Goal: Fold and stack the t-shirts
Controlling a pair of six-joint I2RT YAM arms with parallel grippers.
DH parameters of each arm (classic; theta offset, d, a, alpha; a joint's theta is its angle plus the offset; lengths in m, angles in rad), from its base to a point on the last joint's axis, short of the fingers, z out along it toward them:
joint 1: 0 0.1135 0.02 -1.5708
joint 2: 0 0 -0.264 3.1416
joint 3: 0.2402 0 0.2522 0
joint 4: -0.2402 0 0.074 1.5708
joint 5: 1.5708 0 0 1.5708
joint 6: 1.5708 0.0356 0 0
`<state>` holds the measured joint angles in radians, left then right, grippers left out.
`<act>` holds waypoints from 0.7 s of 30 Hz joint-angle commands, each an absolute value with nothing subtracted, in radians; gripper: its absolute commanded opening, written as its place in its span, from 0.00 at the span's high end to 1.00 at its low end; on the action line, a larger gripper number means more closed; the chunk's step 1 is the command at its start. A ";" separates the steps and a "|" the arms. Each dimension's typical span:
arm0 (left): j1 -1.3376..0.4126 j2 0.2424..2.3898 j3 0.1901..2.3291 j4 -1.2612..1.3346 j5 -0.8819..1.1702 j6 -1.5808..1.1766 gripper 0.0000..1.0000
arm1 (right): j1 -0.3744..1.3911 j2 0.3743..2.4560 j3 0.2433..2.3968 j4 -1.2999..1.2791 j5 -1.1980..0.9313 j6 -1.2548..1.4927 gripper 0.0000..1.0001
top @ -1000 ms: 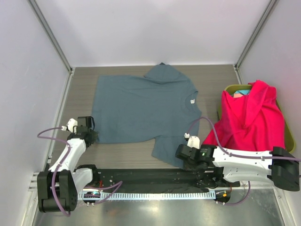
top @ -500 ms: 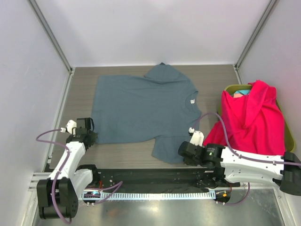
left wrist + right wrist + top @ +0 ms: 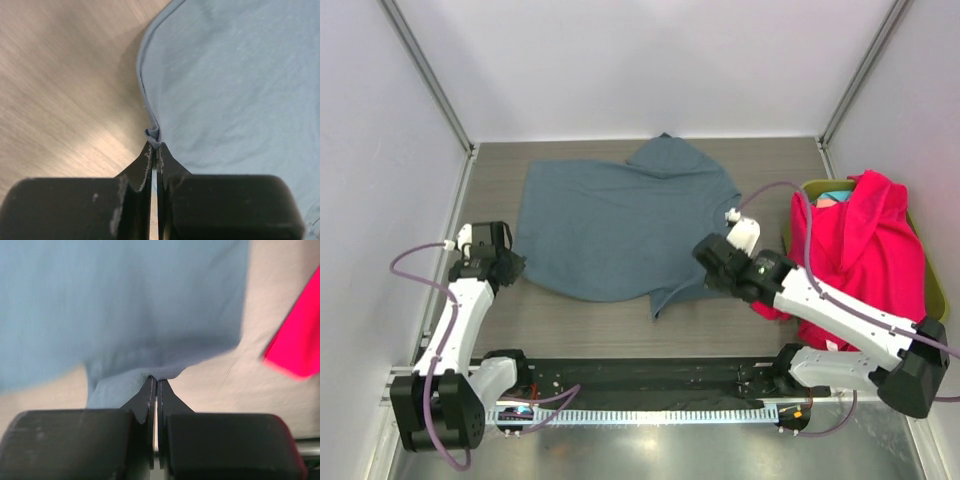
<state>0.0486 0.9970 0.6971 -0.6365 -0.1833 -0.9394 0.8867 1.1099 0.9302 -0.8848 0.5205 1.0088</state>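
Left gripper [image 3: 154, 145] clamped on grey shirt [image 3: 235, 90] hem at its tips, right gripper [image 3: 154, 381] clamped on the sleeve edge, cloth spreading ahead of both; we should carry both edges level, taut; red shirt [image 3: 855, 250] beyond right gripper

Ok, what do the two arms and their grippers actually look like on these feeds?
The left arm and right arm have white shells with black joints and bases. A mauve cable loops off each. The left gripper and right gripper are black; their fingers are blocky, tapering to thin tips with pale scuffed edges.
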 commanded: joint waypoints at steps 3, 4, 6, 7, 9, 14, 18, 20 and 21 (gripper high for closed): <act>0.060 1.141 0.857 -0.617 -0.167 -0.882 1.00 | 0.651 1.236 1.129 -0.796 0.519 0.703 0.99; 0.060 1.187 0.874 -0.608 -0.167 -0.873 1.00 | 0.629 1.261 1.175 -0.773 0.500 0.680 0.99; 0.063 1.242 0.916 -0.601 -0.157 -0.867 1.00 | 0.586 1.329 1.215 -0.752 0.482 0.631 0.99; 0.064 1.265 0.958 -0.598 -0.153 -0.864 1.00 | 0.546 1.350 1.233 -0.740 0.462 0.617 0.99; 0.064 1.339 1.001 -0.595 -0.152 -0.854 1.00 | 0.506 1.408 1.279 -0.710 0.442 0.588 0.99; 0.067 1.471 1.142 -0.600 -0.158 -0.845 1.00 | 0.407 1.517 1.393 -0.670 0.391 0.545 0.99; 0.071 1.564 1.218 -0.615 -0.175 -0.850 1.00 | 0.370 1.604 1.482 -0.666 0.370 0.523 0.99; 0.074 1.591 1.245 -0.629 -0.205 -0.851 1.00 | 0.361 1.649 1.531 -0.664 0.364 0.509 0.99; 0.077 1.603 1.274 -0.640 -0.215 -0.854 1.00 | 0.351 1.661 1.548 -0.663 0.359 0.505 0.99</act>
